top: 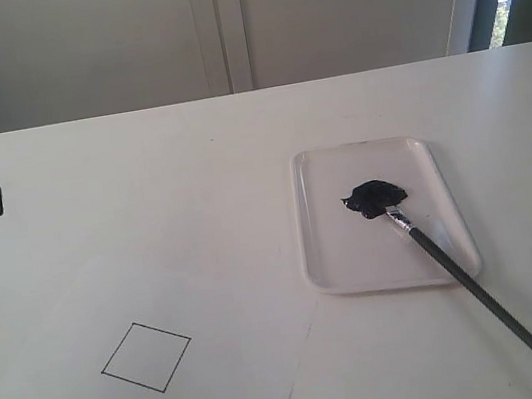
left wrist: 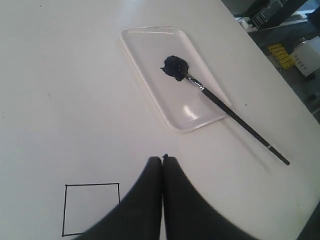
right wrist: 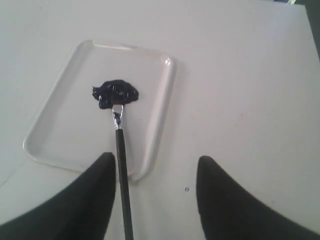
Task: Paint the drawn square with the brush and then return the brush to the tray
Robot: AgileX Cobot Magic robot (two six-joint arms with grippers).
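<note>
Exterior view: brush [top: 484, 299] overhangs tray [top: 345, 248] rim | left gripper [left wrist: 162, 160] pressed together | right gripper [right wrist: 156, 157] spread

Exterior high above table [top: 141, 179]; both wrist views angled onto tray [top: 345, 248]

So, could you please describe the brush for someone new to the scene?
On the white table sits a translucent tray holding a dark paint blob. The brush rests its bristles there: the only long, thin black stick, silver-ferruled, crossing the tray's rim.
</note>
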